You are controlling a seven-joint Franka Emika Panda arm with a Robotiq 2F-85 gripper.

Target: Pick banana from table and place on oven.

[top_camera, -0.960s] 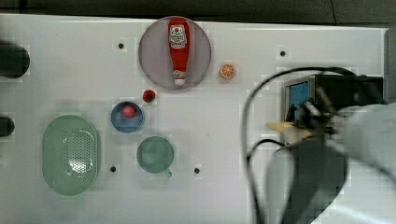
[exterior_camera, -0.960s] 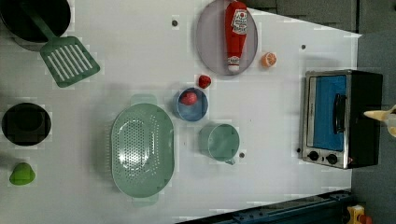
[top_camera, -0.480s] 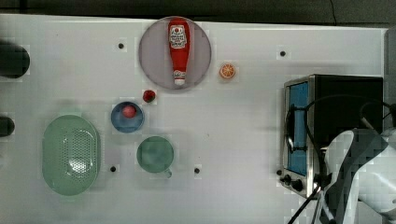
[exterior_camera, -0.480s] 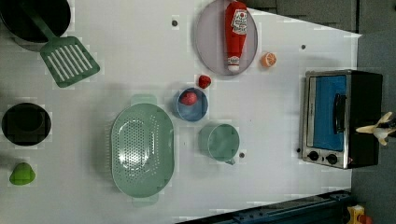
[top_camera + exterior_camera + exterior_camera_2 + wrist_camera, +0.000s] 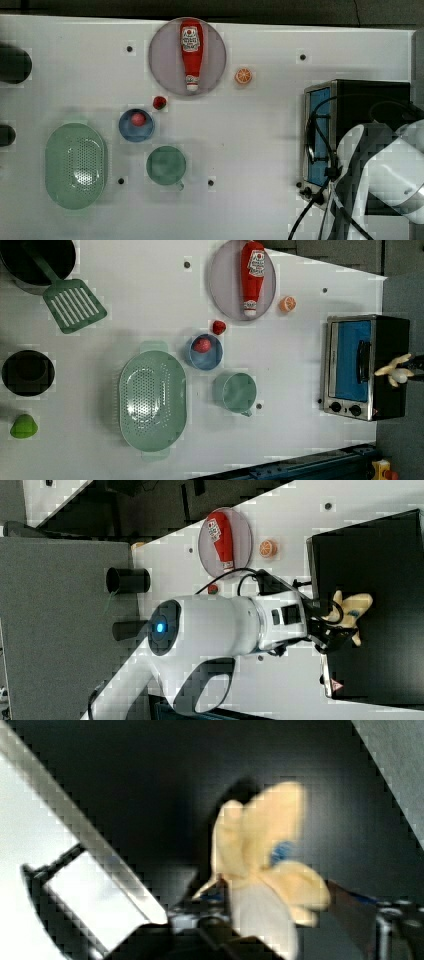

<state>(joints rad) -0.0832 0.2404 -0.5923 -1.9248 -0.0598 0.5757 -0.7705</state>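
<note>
The pale yellow banana point(image 5: 352, 607) lies on the black top of the oven point(image 5: 380, 555), its peel flaps spread. My gripper point(image 5: 332, 625) stands right at it, and in the wrist view the gripper point(image 5: 275, 895) is open, one finger on each side of the banana point(image 5: 260, 850). The left view has the banana point(image 5: 395, 371) above the oven point(image 5: 350, 365) near its right edge. In the top view my white arm point(image 5: 385, 165) covers part of the oven point(image 5: 370, 95) and hides the banana. The oven stands on the white table point(image 5: 250, 140).
A ketchup bottle point(image 5: 191, 52) lies on a grey plate point(image 5: 165, 65), with an orange slice point(image 5: 243, 76) beside it. A blue bowl point(image 5: 136, 125), a green cup point(image 5: 166, 165) and a green colander point(image 5: 75, 165) sit on the top view's left. Black cables point(image 5: 320, 150) hang across the oven door.
The arm has swung from the oven's front over its top, carrying the banana along. The fingers have spread apart from the banana.
</note>
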